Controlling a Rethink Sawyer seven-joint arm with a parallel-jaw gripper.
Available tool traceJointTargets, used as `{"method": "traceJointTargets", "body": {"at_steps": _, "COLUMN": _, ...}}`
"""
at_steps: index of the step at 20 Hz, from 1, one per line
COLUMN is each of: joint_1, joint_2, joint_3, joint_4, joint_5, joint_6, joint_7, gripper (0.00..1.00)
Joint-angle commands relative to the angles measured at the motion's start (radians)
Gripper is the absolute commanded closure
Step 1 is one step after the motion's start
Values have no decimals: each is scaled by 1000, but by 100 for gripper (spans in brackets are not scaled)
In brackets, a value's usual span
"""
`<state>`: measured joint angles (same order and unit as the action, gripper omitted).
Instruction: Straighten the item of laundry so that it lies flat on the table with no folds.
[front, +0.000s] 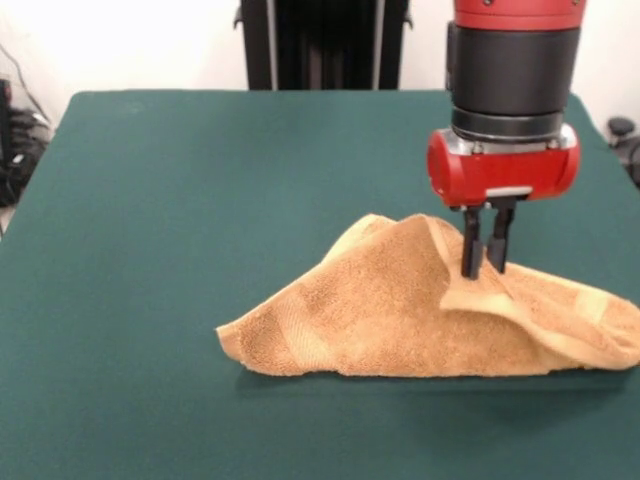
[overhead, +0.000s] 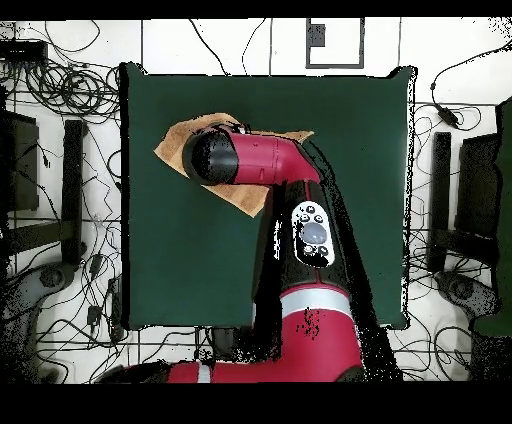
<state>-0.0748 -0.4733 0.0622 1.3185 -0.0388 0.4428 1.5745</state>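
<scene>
The golden-tan towel (front: 380, 320) lies crumpled on the green table (front: 200, 180), right of centre in the front view, bunched into a ridge with a folded-over flap on its right. My gripper (front: 484, 268) comes down at a slight tilt onto that flap, its two black fingers (front: 471, 250) close together and pinching the cloth. In the overhead view the towel (overhead: 172, 148) shows only at its edges near the table's (overhead: 350, 200) upper left, and the arm's wrist (overhead: 215, 158) hides its middle and the gripper.
The towel's right end reaches close to the table's right edge in the front view. Cables and dark equipment (overhead: 60, 200) lie on the floor around the table. The robot's pedestal (front: 320, 45) stands at the far side.
</scene>
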Motion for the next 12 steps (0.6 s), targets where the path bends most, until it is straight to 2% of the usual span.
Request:
{"method": "traceJointTargets", "body": {"at_steps": 1, "joint_1": 54, "joint_2": 110, "joint_3": 26, "joint_4": -101, "joint_5": 6, "joint_6": 157, "joint_7": 115, "gripper": 100}}
{"method": "traceJointTargets", "body": {"at_steps": 12, "joint_1": 43, "joint_2": 157, "joint_3": 52, "joint_4": -128, "joint_5": 1, "joint_6": 107, "joint_7": 101, "gripper": 100}}
